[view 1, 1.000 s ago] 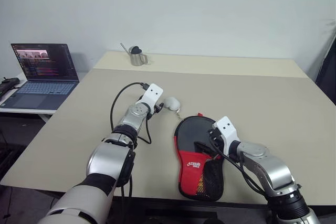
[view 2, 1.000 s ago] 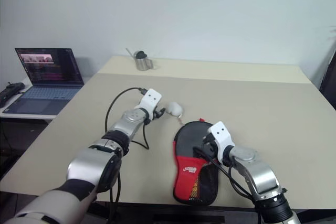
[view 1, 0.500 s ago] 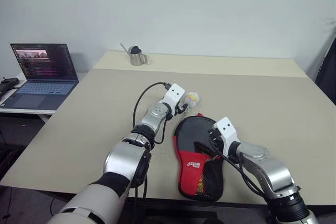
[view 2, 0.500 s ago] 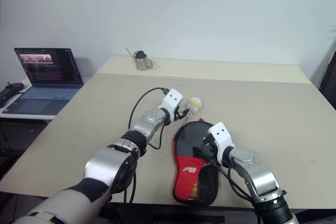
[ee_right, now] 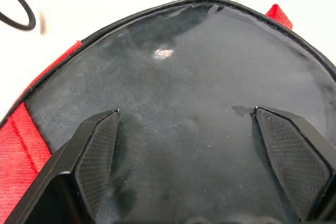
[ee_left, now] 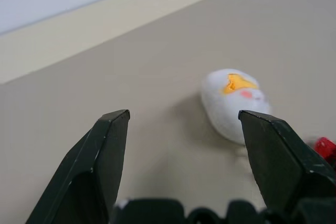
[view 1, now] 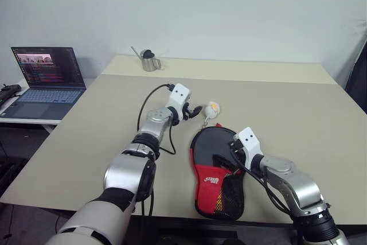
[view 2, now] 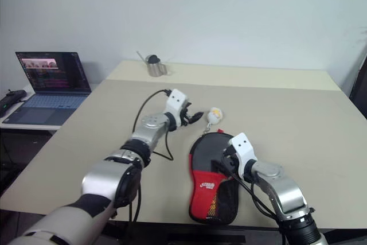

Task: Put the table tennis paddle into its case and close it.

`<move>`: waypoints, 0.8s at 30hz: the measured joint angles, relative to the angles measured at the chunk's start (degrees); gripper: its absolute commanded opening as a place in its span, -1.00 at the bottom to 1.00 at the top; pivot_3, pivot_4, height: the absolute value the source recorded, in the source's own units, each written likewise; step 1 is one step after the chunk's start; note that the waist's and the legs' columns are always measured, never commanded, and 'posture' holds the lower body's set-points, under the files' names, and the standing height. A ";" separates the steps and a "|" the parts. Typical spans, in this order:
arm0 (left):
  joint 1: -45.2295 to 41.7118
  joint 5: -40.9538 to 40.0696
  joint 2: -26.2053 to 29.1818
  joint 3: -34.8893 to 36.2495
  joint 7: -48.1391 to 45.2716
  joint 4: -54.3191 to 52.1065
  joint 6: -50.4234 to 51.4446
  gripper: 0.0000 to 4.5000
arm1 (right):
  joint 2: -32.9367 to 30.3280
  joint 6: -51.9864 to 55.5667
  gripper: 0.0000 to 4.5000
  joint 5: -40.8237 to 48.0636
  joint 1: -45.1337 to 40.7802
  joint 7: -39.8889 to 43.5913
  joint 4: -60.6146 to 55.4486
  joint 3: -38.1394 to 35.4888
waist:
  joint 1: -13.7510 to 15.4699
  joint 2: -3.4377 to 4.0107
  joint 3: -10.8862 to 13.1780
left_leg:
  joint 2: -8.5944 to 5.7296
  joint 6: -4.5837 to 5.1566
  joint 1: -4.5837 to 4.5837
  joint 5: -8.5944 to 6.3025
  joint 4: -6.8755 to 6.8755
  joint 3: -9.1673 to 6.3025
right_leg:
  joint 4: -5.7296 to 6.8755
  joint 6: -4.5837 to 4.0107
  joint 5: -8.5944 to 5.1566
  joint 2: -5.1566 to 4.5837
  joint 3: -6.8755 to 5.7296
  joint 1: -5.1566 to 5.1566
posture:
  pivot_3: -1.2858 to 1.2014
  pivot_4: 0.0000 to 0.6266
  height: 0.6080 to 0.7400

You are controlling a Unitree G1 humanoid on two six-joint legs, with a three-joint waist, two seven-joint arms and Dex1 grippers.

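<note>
The case (view 1: 218,173) lies flat near the table's front edge, with a black top, a red logo panel and a mesh pocket toward me. Its white pompom charm (view 1: 213,108) rests on the table just beyond the rounded end. My left gripper (view 1: 193,111) hovers open just left of the pompom (ee_left: 233,103), pointing at it without touching. My right gripper (view 1: 223,160) is open, low over the case's black face (ee_right: 184,77). The table tennis paddle is hidden.
A metal cup (view 1: 149,61) stands at the far edge of the beige table (view 1: 287,107). An open laptop (view 1: 43,78) sits on a lower side table to the left. A black cable (view 1: 146,113) loops off my left wrist.
The pompom has shifted right, from beside the case's left top to beyond its rounded end. My left gripper swung right, rose and turned toward it. The right arm stayed put.
</note>
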 measured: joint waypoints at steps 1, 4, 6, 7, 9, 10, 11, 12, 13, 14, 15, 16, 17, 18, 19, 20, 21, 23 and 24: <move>1.20 -0.81 0.80 0.17 -2.89 -1.91 -0.12 0.60 | -0.51 0.82 1.00 0.80 -0.13 0.58 -0.65 -0.35 | -0.01 0.03 0.10 | 0.05 0.00 -0.02 0.00 -0.01 -0.01 | 0.00 -0.01 0.00 -0.01 0.00 -0.02 | 0.03 -0.52 1.00; 6.99 -4.59 2.31 -0.10 -12.08 -12.15 2.57 0.60 | -1.89 3.59 1.00 3.85 -1.42 2.18 -3.78 -1.98 | -0.01 0.19 0.26 | 0.18 0.00 -0.09 0.00 -0.02 -0.01 | -0.01 -0.03 -0.01 -0.05 0.02 -0.07 | 0.03 -0.52 1.00; 12.93 -7.57 2.80 -0.95 -17.94 -22.37 7.11 0.60 | -3.45 6.03 1.00 7.00 -2.76 3.59 -6.68 -4.08 | -0.03 0.26 0.32 | 0.21 0.00 -0.11 0.00 -0.05 -0.01 | -0.03 -0.07 -0.03 -0.08 0.01 -0.07 | 0.03 -0.52 1.00; 15.33 -8.61 2.94 -1.39 -19.38 -26.57 9.17 0.60 | -4.19 6.93 1.00 8.18 -3.49 4.26 -7.61 -4.93 | -0.03 0.26 0.34 | 0.23 0.00 -0.12 0.00 -0.05 -0.02 | -0.03 -0.07 -0.04 -0.08 0.01 -0.08 | 0.03 -0.52 1.00; 20.94 -10.45 3.60 -3.26 -22.13 -36.73 13.94 0.60 | -6.11 9.30 1.00 11.70 -5.07 5.77 -9.89 -7.12 | 0.01 0.27 0.36 | 0.25 0.00 -0.11 0.00 -0.05 -0.06 | -0.03 -0.10 -0.05 -0.09 0.00 -0.07 | 0.03 -0.52 1.00; 23.00 -10.92 4.09 -4.18 -22.67 -40.87 15.73 0.60 | -6.84 10.34 1.00 13.01 -5.89 6.34 -10.46 -7.85 | 0.01 0.27 0.37 | 0.25 0.00 -0.11 0.00 -0.05 -0.07 | -0.03 -0.10 -0.05 -0.09 0.00 -0.07 | 0.03 -0.52 1.00; 25.27 -11.37 4.51 -5.43 -23.40 -45.63 17.53 0.60 | -7.93 11.58 1.00 14.70 -6.73 7.06 -10.92 -8.94 | 0.04 0.29 0.38 | 0.25 0.00 -0.10 0.00 -0.05 -0.06 | -0.02 -0.10 -0.05 -0.10 0.00 -0.05 | 0.03 -0.52 1.00; 26.68 -11.45 4.60 -6.45 -23.66 -48.76 18.64 0.60 | -8.88 12.54 1.00 15.76 -7.56 7.43 -11.00 -9.79 | 0.08 0.31 0.39 | 0.24 0.00 -0.07 0.00 -0.04 -0.06 | -0.02 -0.10 -0.05 -0.11 0.00 -0.02 | 0.03 -0.52 1.00; 27.82 -11.44 4.61 -7.54 -23.61 -51.28 19.64 0.60 | -9.69 13.26 1.00 16.77 -8.36 7.90 -11.00 -10.76 | 0.14 0.32 0.40 | 0.24 0.00 -0.07 0.00 -0.03 -0.06 | -0.01 -0.11 -0.05 -0.11 0.00 -0.01 | 0.03 -0.52 1.00; 29.03 -11.43 4.57 -8.77 -23.44 -53.80 20.48 0.60 | -11.07 13.88 1.00 17.82 -9.25 8.35 -10.98 -11.45 | 0.26 0.32 0.40 | 0.24 0.00 -0.06 0.00 -0.02 -0.07 | -0.01 -0.10 -0.05 -0.12 -0.01 0.00 | 0.03 -0.52 1.00; 29.90 -11.34 4.52 -9.92 -23.27 -55.03 21.11 0.60 | -12.41 14.23 1.00 18.70 -9.91 8.97 -10.96 -11.92 | 0.31 0.32 0.39 | 0.23 0.00 -0.05 0.00 -0.01 -0.07 | -0.01 -0.11 -0.05 -0.12 -0.02 0.02 | 0.03 -0.52 1.00; 30.29 -11.14 4.46 -10.65 -23.04 -55.40 21.18 0.60 | -13.17 14.30 1.00 18.90 -10.03 9.40 -10.94 -12.18 | 0.33 0.31 0.40 | 0.23 0.01 -0.05 0.00 -0.01 -0.07 | -0.02 -0.11 -0.05 -0.11 -0.02 0.02 | 0.03 -0.52 1.00; 30.68 -10.71 4.38 -11.55 -22.44 -55.64 21.07 0.60 | -14.11 14.33 1.00 18.98 -10.02 9.66 -10.74 -12.20 | 0.32 0.32 0.40 | 0.23 0.01 -0.05 0.00 -0.01 -0.06 | -0.02 -0.11 -0.05 -0.11 -0.01 0.01 | 0.03 -0.52 1.00; 30.96 -10.22 4.13 -12.28 -21.91 -55.65 20.99 0.60 | -14.86 14.35 1.00 18.98 -10.02 9.90 -10.35 -12.20 | 0.29 0.32 0.40 | 0.22 0.01 -0.06 0.00 -0.01 -0.04 | -0.02 -0.11 -0.05 -0.11 0.00 0.00 | 0.03 -0.52 1.00; 31.12 -9.93 3.95 -13.00 -21.41 -55.65 20.93 0.60 | -15.35 14.32 1.00 18.98 -10.01 10.15 -10.04 -12.19 | 0.27 0.32 0.41 | 0.22 0.01 -0.06 0.00 -0.01 -0.04 | -0.02 -0.10 -0.05 -0.11 0.00 0.00 | 0.03 -0.52 1.00; 31.13 -9.80 3.88 -13.48 -21.04 -55.64 20.89 0.60 | -15.52 14.29 1.00 18.99 -10.01 10.25 -9.88 -12.19 | 0.26 0.32 0.41 | 0.22 0.01 -0.06 0.00 -0.02 -0.04 | -0.02 -0.10 -0.05 -0.11 0.00 0.00 | 0.03 -0.52 1.00; 31.01 -8.72 2.91 -14.41 -19.92 -55.20 20.30 0.60 | -15.86 14.02 1.00 18.99 -10.13 10.52 -9.13 -12.19 | 0.26 0.33 0.41 | 0.21 0.01 -0.06 0.00 -0.02 -0.02 | -0.02 -0.10 -0.05 -0.10 0.01 0.00 | 0.03 -0.52 1.00; 30.84 -8.00 1.23 -15.54 -18.54 -53.64 19.39 0.60 | -16.19 13.65 1.00 18.93 -10.59 10.62 -8.23 -12.17 | 0.29 0.33 0.41 | 0.19 0.01 -0.06 0.00 -0.01 -0.02 | -0.02 -0.10 -0.05 -0.11 0.01 0.01 | 0.03 -0.52 1.00; 30.74 -7.61 0.27 -16.27 -17.95 -52.58 19.12 0.60 | -16.25 13.41 1.00 18.87 -11.02 10.66 -7.87 -12.13 | 0.28 0.32 0.41 | 0.19 0.01 -0.06 0.00 -0.01 -0.02 | -0.02 -0.10 -0.05 -0.11 0.01 0.00 | 0.03 -0.52 1.00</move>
